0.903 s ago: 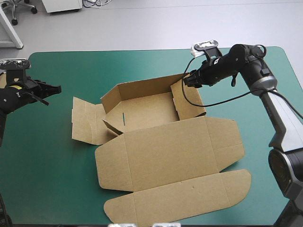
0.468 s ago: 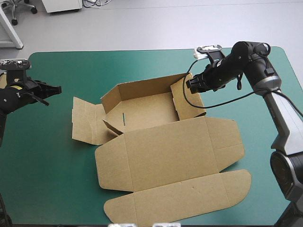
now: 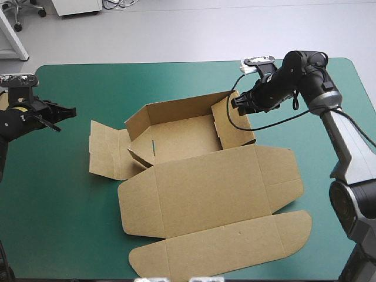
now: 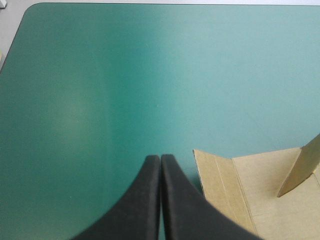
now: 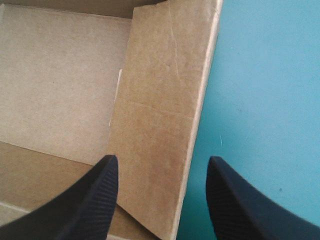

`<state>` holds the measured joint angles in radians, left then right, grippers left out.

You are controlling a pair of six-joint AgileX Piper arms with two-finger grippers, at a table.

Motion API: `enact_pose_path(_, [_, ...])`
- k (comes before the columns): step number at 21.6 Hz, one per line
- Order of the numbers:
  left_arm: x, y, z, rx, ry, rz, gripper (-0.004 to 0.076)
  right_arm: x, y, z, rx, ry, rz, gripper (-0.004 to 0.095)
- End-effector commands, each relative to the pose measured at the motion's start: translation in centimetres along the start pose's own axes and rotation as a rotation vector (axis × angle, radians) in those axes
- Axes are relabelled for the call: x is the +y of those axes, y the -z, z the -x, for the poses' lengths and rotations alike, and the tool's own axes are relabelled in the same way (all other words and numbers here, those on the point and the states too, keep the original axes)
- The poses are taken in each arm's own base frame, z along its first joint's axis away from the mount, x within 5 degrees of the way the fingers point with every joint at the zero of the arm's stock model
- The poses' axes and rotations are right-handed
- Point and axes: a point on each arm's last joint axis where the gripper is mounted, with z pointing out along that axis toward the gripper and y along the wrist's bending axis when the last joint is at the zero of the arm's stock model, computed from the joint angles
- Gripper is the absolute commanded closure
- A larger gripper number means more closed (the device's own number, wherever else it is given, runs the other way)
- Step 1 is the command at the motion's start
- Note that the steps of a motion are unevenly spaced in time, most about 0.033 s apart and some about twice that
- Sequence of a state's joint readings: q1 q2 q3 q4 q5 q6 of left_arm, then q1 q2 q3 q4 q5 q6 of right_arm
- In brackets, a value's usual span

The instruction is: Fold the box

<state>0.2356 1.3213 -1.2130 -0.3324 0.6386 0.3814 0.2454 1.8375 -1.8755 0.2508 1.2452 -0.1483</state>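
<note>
Box point(image 3: 188, 138) sits in the middle of the teal-green cover point(image 3: 64, 200), half built. Its back wall point(image 3: 176, 110) and right wall point(image 3: 238, 126) stand up, its left flap point(image 3: 106, 150) lies flat out to the box's left, and its lid point(image 3: 205, 188) with the round-cornered tuck flap point(image 3: 235, 244) lies flat on the box's near side. We judge the step in hand to be setting the right wall. Our right gripper point(image 3: 236, 101) hangs at that wall's far end with its fingers spread apart. One is over the box's inside and one over the cover outside, with the wall's top edge between them and nothing pinched yet. To do this well we should come down squarely over the edge, pinch near the crease rather than the corner, and hold the wall upright so the back wall does not spring loose. Our left gripper point(image 3: 67, 110) sits well to the box's left, fingers pressed together on nothing. The board is plain brown, matte and stiff between its scored creases, with raw cut edges; the cover looks smooth.
</note>
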Motion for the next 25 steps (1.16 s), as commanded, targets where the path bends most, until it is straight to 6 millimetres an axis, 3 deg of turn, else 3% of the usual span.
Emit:
enact_pose_path(1, [0.0,1.5,1.4,-0.103,0.008,0.018,0.0731,0.3,2.0,0.3,-0.057,0.008,-0.008,0.0408])
enact_pose_path(5, [0.0,1.5,1.5,-0.105,0.008,0.018,0.0731,-0.1,0.6,0.4,-0.022,-0.014,-0.006,0.0412])
enact_pose_path(10, [0.0,1.5,1.5,-0.107,0.010,0.018,0.0731,-0.6,-2.0,-1.3,0.080,-0.042,0.005,0.0412])
enact_pose_path(16, [0.0,1.5,1.5,-0.107,0.014,0.014,0.0731,-0.6,-2.4,-1.3,0.089,-0.046,0.009,0.0412])
enact_pose_path(25, [-0.1,1.5,1.4,-0.095,0.019,0.005,0.0731,-1.2,-5.9,-1.3,0.157,-0.070,0.046,0.0412])
